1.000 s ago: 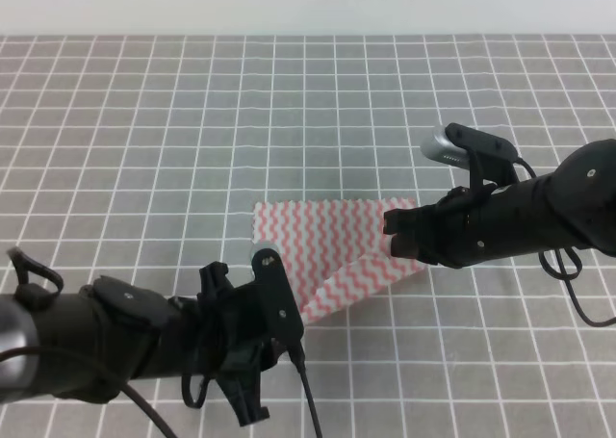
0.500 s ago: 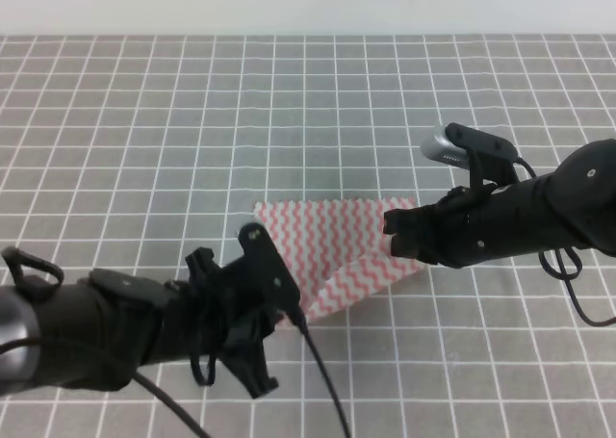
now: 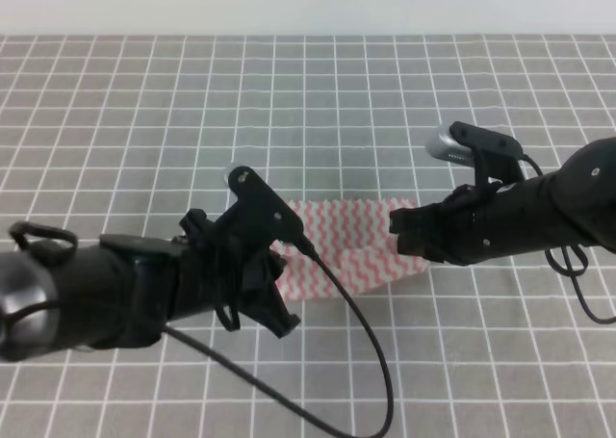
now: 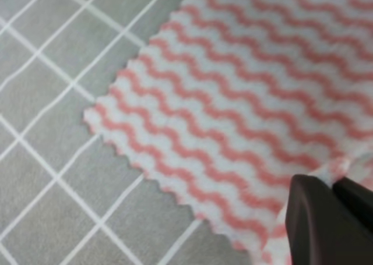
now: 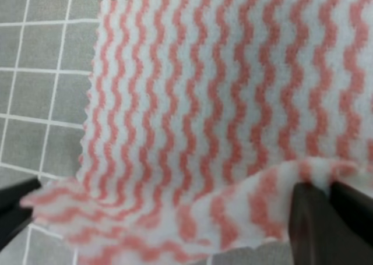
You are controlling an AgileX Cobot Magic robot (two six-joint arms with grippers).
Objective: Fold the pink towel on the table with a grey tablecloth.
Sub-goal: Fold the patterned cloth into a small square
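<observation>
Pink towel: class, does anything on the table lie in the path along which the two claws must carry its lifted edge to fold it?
Nothing visible does. The pink towel lies alone on the grey tablecloth; the left claw and right claw each pinch its edge, and only bare cloth surrounds it.

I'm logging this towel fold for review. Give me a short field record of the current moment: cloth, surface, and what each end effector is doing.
cloth: thin pink-and-white zigzag-striped towel with pinked edges, partly folded, near edge lifted
surface: grey tablecloth with white grid lines
left end effector: shut on the towel's edge, at its left end in the high view
right end effector: shut on a raised fold of the towel, at its right end
visible far corner: lies flat on the tablecloth in the left wrist view
stage: fold under way, not finished
</observation>
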